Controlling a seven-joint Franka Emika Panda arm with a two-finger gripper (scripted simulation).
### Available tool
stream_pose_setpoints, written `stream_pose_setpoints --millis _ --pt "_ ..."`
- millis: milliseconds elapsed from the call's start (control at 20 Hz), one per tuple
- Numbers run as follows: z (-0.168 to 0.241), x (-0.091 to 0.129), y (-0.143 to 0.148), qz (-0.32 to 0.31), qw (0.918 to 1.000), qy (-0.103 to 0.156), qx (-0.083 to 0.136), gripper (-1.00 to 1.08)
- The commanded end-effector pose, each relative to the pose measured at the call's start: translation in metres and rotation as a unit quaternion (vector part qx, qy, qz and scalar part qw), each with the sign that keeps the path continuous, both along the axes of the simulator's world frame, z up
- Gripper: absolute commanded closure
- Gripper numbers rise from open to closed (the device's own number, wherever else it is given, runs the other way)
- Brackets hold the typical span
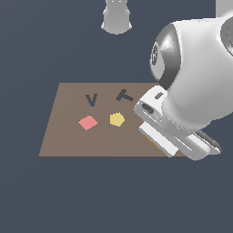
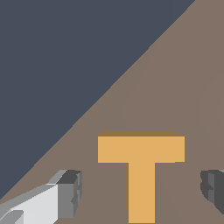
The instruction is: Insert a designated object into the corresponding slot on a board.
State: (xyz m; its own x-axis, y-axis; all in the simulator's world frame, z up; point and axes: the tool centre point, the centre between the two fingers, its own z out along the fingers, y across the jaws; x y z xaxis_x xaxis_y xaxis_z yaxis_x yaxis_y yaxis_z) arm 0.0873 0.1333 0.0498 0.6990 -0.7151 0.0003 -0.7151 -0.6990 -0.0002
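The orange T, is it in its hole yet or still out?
Out. The orange T lies flat on the board, and the T slot is empty.

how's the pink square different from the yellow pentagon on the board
Colour: the pink square is pink, the yellow pentagon is yellow. Shape: the pink square has four corners and sits turned like a diamond; the yellow pentagon has five. Place: the pink square lies nearer the exterior view's left, the yellow pentagon nearer the arm. Both lie flat on the brown board.
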Motion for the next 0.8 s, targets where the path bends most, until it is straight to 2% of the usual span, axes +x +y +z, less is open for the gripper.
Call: stream_pose_setpoints --millis 0,350,400,750 --pt "-0.002 0.0 0.0 0.0 1.0 0.0 0.0 -0.92" --pt "-0.02 -0.001 0.0 0.001 1.0 0.0 0.0 -0.92" --pt "-0.02 -0.001 0.0 0.001 1.0 0.0 0.0 1.08" --pt "-0.02 -0.001 0.0 0.001 1.0 0.0 0.0 1.08"
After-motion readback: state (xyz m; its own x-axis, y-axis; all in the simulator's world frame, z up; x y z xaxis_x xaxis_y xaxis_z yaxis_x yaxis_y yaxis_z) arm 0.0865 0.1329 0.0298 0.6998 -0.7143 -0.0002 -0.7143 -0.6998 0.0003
